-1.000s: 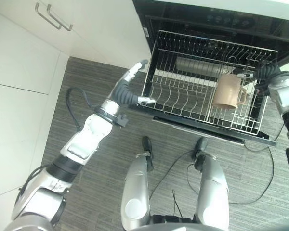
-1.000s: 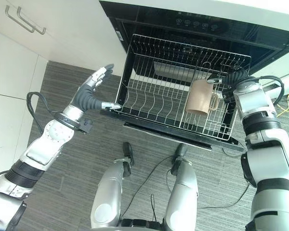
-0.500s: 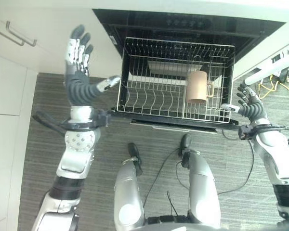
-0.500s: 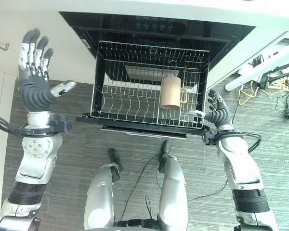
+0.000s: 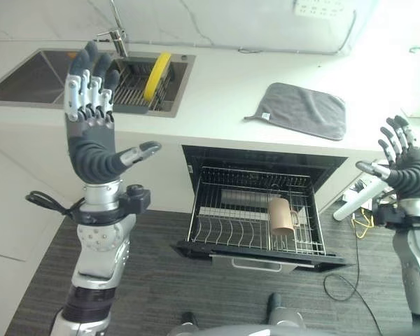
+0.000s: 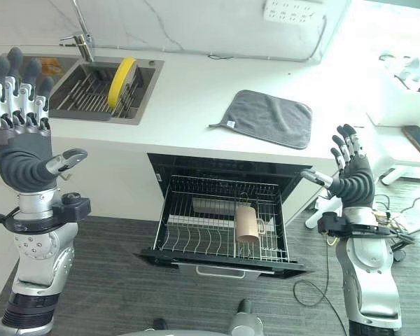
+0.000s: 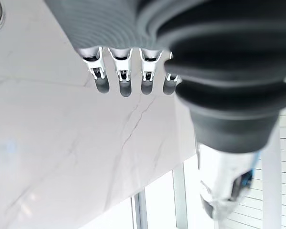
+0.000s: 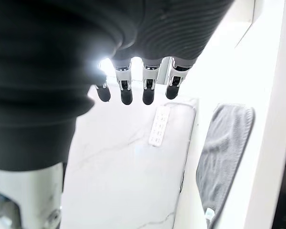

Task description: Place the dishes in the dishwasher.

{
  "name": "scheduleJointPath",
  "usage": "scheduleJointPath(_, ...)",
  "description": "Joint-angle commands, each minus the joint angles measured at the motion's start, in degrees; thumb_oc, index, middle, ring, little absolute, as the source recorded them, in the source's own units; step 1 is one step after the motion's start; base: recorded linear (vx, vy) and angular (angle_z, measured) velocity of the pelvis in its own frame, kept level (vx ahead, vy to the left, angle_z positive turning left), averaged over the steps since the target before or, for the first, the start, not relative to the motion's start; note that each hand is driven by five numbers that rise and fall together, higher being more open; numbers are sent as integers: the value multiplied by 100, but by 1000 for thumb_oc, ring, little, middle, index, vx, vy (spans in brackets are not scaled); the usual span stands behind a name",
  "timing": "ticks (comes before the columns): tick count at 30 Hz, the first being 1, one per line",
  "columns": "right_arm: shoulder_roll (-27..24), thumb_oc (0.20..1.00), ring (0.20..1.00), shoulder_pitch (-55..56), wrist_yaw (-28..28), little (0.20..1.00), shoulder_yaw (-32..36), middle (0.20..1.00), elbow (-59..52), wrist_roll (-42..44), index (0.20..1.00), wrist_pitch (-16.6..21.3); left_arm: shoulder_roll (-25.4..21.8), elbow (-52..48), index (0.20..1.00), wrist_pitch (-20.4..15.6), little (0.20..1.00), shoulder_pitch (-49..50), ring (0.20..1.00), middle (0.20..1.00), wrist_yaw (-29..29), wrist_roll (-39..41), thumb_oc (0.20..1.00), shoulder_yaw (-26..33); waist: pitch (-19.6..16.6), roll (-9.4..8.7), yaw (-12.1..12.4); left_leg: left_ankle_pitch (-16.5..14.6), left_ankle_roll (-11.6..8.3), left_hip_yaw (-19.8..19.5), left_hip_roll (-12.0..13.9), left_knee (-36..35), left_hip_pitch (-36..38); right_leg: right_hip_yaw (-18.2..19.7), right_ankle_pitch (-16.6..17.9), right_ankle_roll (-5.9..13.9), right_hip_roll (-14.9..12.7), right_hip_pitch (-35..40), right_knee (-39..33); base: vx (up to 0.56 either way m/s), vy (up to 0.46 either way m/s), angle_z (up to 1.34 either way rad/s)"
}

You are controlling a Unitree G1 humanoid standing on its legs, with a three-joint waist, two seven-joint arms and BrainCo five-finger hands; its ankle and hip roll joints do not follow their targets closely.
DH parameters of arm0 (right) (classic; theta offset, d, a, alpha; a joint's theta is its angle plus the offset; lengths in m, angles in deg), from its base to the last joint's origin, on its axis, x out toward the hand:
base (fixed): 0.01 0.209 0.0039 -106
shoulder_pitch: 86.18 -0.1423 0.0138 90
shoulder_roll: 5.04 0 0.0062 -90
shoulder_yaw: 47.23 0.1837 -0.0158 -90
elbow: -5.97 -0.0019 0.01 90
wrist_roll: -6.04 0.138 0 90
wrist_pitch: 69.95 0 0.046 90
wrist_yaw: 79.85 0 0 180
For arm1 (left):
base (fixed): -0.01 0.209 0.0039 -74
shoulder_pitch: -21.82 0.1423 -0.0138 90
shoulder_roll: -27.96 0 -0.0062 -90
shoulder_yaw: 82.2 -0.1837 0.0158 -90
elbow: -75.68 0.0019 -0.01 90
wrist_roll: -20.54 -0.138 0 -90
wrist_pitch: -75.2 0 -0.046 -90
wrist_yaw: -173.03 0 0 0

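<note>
The left hand point(image 5: 91, 133) is raised high in front of the sink point(image 5: 28, 77), its fingers straight and spread, holding nothing. The right hand point(image 6: 351, 178) is raised too, at the far right beside the counter point(image 6: 196, 105), with its fingers also straight and released. Below the counter the dishwasher point(image 5: 262, 157) is open and its wire rack point(image 5: 231, 231) is pulled out over the floor. A tan mug point(image 5: 281, 215) lies on its side in the right part of the rack, its handle toward the right. In the sink a yellow plate point(image 6: 122, 81) stands on edge in a drying rack. A grey cloth point(image 6: 269, 117) lies flat on the counter. The left wrist view shows a marble wall point(image 7: 62, 143) behind the fingertips point(image 7: 126, 89), and the right wrist view shows the cloth from the side and a wall socket point(image 8: 158, 126).
</note>
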Motion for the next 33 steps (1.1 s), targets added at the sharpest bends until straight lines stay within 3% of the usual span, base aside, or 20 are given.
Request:
scheduleJointPath(1, -353, 1000, 1000, -331, -179, 1000, 82, 1000, -213, 44, 1000, 434, -285, -177, 1000, -27, 1000, -129, 1000, 1000, -69, 114, 1000, 200, 326, 139, -39, 85, 54, 116, 365, -280, -87, -175, -1597, 223, 347, 286, 1025, -66, 9, -71)
scheduleJointPath(2, -462, 1000, 1000, -289, -144, 1000, 170, 1000, -184, 74, 1000, 508, -328, -115, 1000, -1, 1000, -142, 1000, 1000, -86, 215, 1000, 178, 283, 81, -79, 45, 100, 9, 236, -279, -104, 30, -1753, 81, 733, 279, 1115, -75, -143, -44)
scheduleJointPath(3, -566, 1000, 1000, -295, -111, 1000, 157, 1000, -112, 164, 1000, 667, -389, -81, 1000, 81, 1000, -147, 1000, 1000, -20, 251, 1000, 174, 227, 52, 15, 62, 57, -62, 211, -265, -131, -150, -1943, -148, 878, 483, 821, -85, -263, -1)
scheduleJointPath(5, -691, 1000, 1000, -260, 35, 1000, 160, 1000, -194, 241, 1000, 664, -312, -79, 1000, 160, 1000, -35, 1000, 1000, -68, 357, 1000, 220, 164, 23, 69, 160, -11, -180, 115, -252, -209, -57, -1938, -261, 1041, 799, 302, -63, -351, 36)
scheduleJointPath(8, -908, 1000, 1000, -358, 274, 1000, 225, 1000, -230, -19, 1000, 411, -165, -43, 1000, 255, 1000, 86, 1000, 1000, -438, 875, 1000, 242, 191, -1, 116, -138, -52, -214, -59, 784, -725, -44, -1883, -422, 976, 1075, 92, -84, -168, 59)
scheduleJointPath(9, -953, 1000, 1000, -428, 308, 1000, 202, 1000, -213, -102, 1000, 345, -146, -48, 1000, 308, 1000, 93, 1000, 1000, -459, 898, 1000, 223, 206, 18, 134, -91, -77, -327, -22, 945, -840, 13, -1868, -457, 976, 1095, 83, -80, 34, 63)
scheduleJointPath(11, -1065, 1000, 1000, -633, 306, 1000, 114, 1000, -188, -141, 1000, 137, -91, -121, 1000, 378, 1000, 158, 1000, 1000, -425, 1041, 1000, 192, 204, 44, 134, -35, -140, -620, 290, 1126, -826, 175, -1878, -530, 911, 1158, 36, -49, 174, 13)
scheduleJointPath(15, -1346, 1000, 1000, -580, 7, 1000, 252, 1000, -221, -175, 1000, 99, 36, -157, 1000, 458, 1000, 255, 1000, 1000, -117, 998, 1000, 198, -2, 0, -10, 498, -430, -1037, 1083, 1026, -387, 485, -1651, -486, 717, 1081, -225, 35, 406, -52)
scheduleJointPath(18, -1768, 1000, 1000, -662, -156, 1000, 427, 1000, -200, -81, 1000, 28, 75, -136, 1000, 426, 1000, 302, 1000, 1000, -93, 953, 1000, 177, -80, 49, -86, 726, -529, -1266, 1430, 940, -118, 649, -1679, -417, 569, 965, -80, 60, 587, -51)
scheduleJointPath(19, -1847, 1000, 1000, -744, -157, 1000, 445, 1000, -169, -8, 1000, 9, 108, -78, 1000, 384, 1000, 302, 1000, 1000, -124, 975, 1000, 181, -91, 85, -101, 693, -538, -1319, 1496, 943, -19, 733, -1715, -373, 460, 907, 61, 72, 878, -46)
scheduleJointPath(20, -1885, 1000, 1000, -845, -98, 1000, 436, 1000, -121, 39, 1000, -5, 123, -17, 1000, 324, 1000, 292, 1000, 1000, -188, 1021, 1000, 178, -67, 120, -102, 474, -510, -1461, 1418, 996, 15, 861, -1740, -262, 280, 833, 253, 61, 817, -38)
scheduleJointPath(22, -1874, 1000, 1000, -892, 36, 1000, 439, 1000, -103, -14, 1000, -3, 86, 18, 1000, 256, 1000, 288, 1000, 1000, -322, 1001, 1000, 198, -25, 149, -162, -86, -431, -1306, 1275, 980, 109, 921, -1710, -46, -26, 731, 458, 31, 747, -23)
scheduleJointPath(24, -1714, 1000, 1000, -706, 292, 1000, 617, 1000, -149, -100, 1000, 106, -36, 19, 1000, 393, 1000, 28, 1000, 1000, -469, 946, 1000, 145, 82, 117, -265, -506, -328, -1074, 936, 996, 79, 946, -1337, 333, -601, 644, 543, 14, 948, 31)
scheduleJointPath(25, -1588, 1000, 1000, -538, 295, 1000, 723, 1000, -201, -1, 1000, 210, -65, -2, 1000, 494, 1000, -42, 1000, 1000, -544, 1059, 1000, 137, 138, 95, -278, -557, -303, -1138, 705, 982, 35, 1001, -858, 407, -865, 587, 489, 13, 882, 91)
scheduleJointPath(26, -1379, 1000, 1000, -371, 263, 1000, 820, 1000, -289, 29, 1000, 345, -64, -10, 1000, 564, 1000, -80, 1000, 1000, -631, 1141, 1000, 169, 188, 37, -264, -570, -246, -1118, 434, 850, 46, 966, -7, 548, -1225, 437, 382, -1, 660, 87)
scheduleJointPath(27, -1265, 1000, 1000, -347, 250, 1000, 821, 1000, -339, -18, 1000, 375, -71, -27, 1000, 578, 1000, -95, 1000, 1000, -651, 1158, 1000, 201, 215, 10, -232, -583, -222, -1010, 315, 750, 90, 851, 429, 639, -1433, 316, 317, -87, 647, 72)
scheduleJointPath(28, -1024, 1000, 1000, -514, 184, 1000, 656, 1000, -336, -221, 1000, 412, -91, -124, 1000, 627, 1000, -108, 1000, 1000, -593, 1153, 1000, 283, 279, 6, -71, -612, -181, -649, 221, 537, 223, 284, 834, 749, -1654, 72, 429, -98, 593, -13)
scheduleJointPath(30, -966, 1000, 1000, -644, 441, 1000, 396, 1000, -313, -372, 1000, 370, -171, -177, 1000, 696, 1000, -137, 1000, 1000, -654, 1277, 1000, 311, 256, 124, -3, -340, -55, -584, 222, -90, 345, 242, 205, 645, -1051, 81, 822, -49, 512, -99)
scheduleJointPath(32, -1029, 1000, 1000, -380, 572, 1000, 472, 1000, -335, -139, 1000, 571, -185, -140, 1000, 754, 1000, -221, 1000, 1000, -762, 1358, 1000, 183, 131, 146, -99, -155, 80, -789, 111, -287, 239, 256, -730, 344, -35, 205, 1029, 26, 364, -29)
scheduleJointPath(33, -1030, 1000, 1000, -283, 553, 1000, 520, 1000, -350, -94, 1000, 654, -126, -129, 1000, 756, 1000, -222, 1000, 1000, -734, 1296, 1000, 112, 81, 124, -150, -91, 118, -796, 51, -318, 181, 252, -951, 254, 315, 228, 1019, 37, 295, 90)
